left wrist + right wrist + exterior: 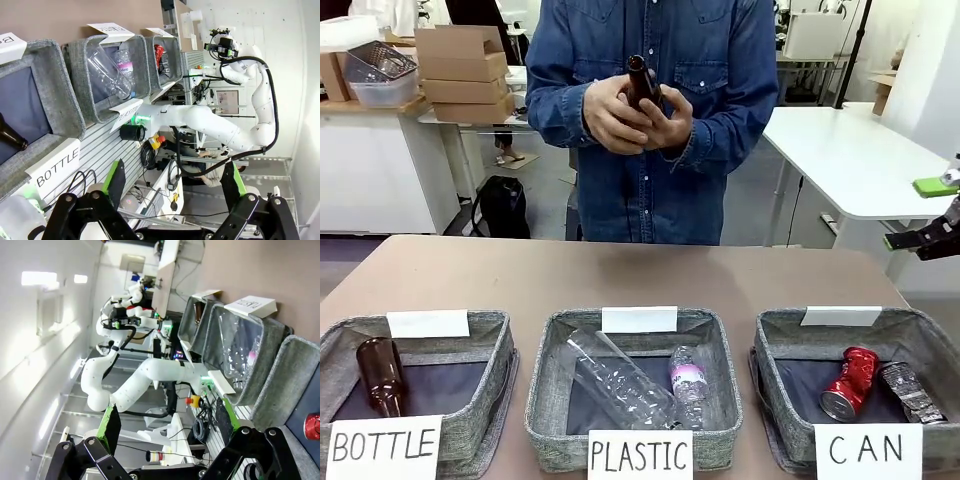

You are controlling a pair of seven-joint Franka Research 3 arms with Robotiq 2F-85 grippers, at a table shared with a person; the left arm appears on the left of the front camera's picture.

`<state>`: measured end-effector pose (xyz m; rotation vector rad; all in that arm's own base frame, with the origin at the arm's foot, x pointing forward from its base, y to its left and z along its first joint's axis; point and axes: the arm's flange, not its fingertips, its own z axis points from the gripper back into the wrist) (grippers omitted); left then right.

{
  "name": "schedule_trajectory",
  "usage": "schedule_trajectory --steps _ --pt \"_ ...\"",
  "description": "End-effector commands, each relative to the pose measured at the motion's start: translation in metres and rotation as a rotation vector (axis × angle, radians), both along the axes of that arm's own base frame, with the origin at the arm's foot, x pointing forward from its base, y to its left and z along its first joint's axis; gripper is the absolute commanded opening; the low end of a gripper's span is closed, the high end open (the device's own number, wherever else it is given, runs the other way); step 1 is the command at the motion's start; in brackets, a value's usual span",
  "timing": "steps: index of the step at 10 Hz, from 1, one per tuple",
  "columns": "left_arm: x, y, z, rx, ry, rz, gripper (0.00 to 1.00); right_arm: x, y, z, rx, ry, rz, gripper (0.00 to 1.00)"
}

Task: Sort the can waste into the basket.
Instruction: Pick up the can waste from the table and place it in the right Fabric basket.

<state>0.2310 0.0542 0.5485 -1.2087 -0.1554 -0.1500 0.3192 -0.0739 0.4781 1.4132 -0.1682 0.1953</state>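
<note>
Front view, lower right of the frame: I see the basket [790, 340] signed "CAN", with both cans already lying on its dark floor. The red can [848, 383] lies tilted, its long axis running from upper right to lower left, open end toward me. The silver can [911, 391] lies just beside it on the right, its long axis running upper left to lower right; whether the two touch I cannot tell. I judge the sorting of cans done, with no can left on the table [620, 275].

Right edge of the same frame: part of the right gripper [932, 238] shows, cut off by the border, above and behind the basket. It is the nearer arm to the cans, which lie below it and toward me. In its wrist view the right gripper [165, 427] stands fully open and holds nothing; a sliver of the red can shows at the lower right edge.

Left wrist view: the left gripper [176, 182] stands equally wide and empty, well apart from the basket.

Upper centre: the person's hands [635, 115] hold a brown bottle [641, 82], its lower part hidden by the fingers.
</note>
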Motion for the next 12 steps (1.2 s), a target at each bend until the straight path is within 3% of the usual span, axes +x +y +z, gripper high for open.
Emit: schedule_trajectory --steps 1,8,9,12 --pt "0.000 0.001 0.002 -0.023 -0.011 0.003 1.00 0.000 -0.004 0.002 -0.003 -0.015 0.017 1.00" --pt "0.000 0.000 0.000 0.000 0.000 0.000 1.00 0.000 -0.004 0.002 -0.003 -0.015 0.017 1.00" --pt "-0.010 0.023 0.011 0.041 -0.002 -0.021 1.00 0.000 -0.004 0.002 -0.003 -0.015 0.017 1.00" --pt "-0.057 0.110 0.042 0.132 -0.051 0.084 1.00 0.000 -0.004 0.002 -0.003 -0.015 0.017 1.00"
